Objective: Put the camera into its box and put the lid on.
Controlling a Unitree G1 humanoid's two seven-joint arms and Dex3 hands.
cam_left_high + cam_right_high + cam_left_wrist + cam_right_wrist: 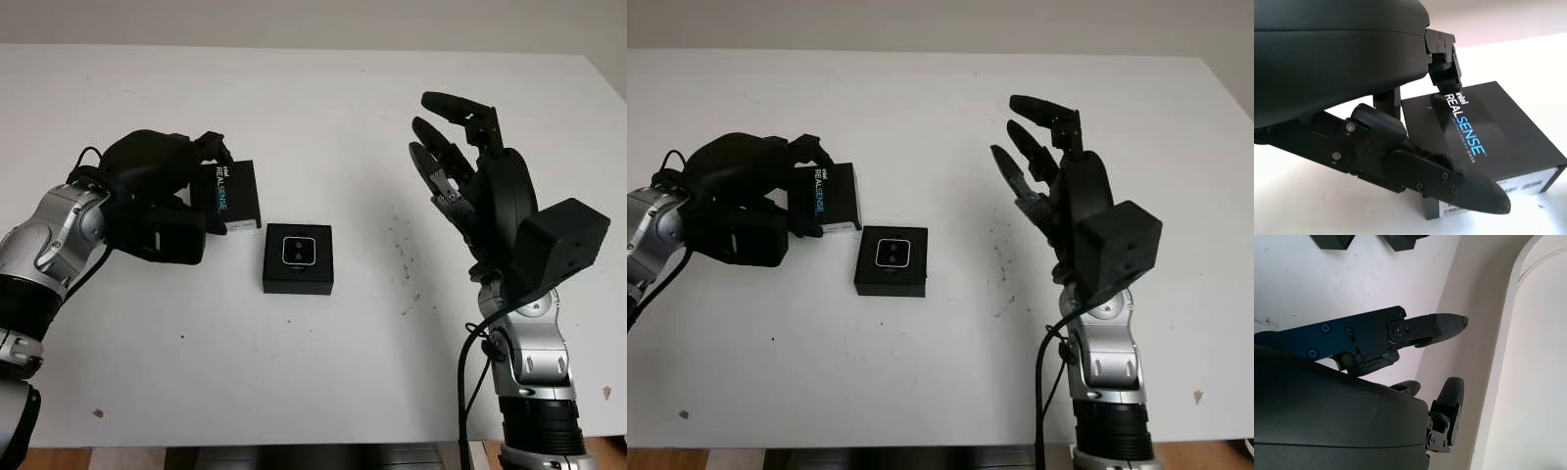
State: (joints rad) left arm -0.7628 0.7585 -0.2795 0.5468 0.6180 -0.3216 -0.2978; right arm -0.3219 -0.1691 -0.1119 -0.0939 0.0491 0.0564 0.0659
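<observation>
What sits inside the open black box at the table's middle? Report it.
Inside the open box sits the camera, its black face up. Whatever lies beneath it is covered.

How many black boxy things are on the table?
2. The lid printed REALSENSE is tilted up in the left hand, whose fingers curl on it. The open box with the camera inside sits just beside it, nearer the table's middle.

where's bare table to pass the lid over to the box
Bare table lies between the box and the raised, open right hand, and along the near edge. It is crowded at the box's left, where the left hand grips the lid.
</observation>
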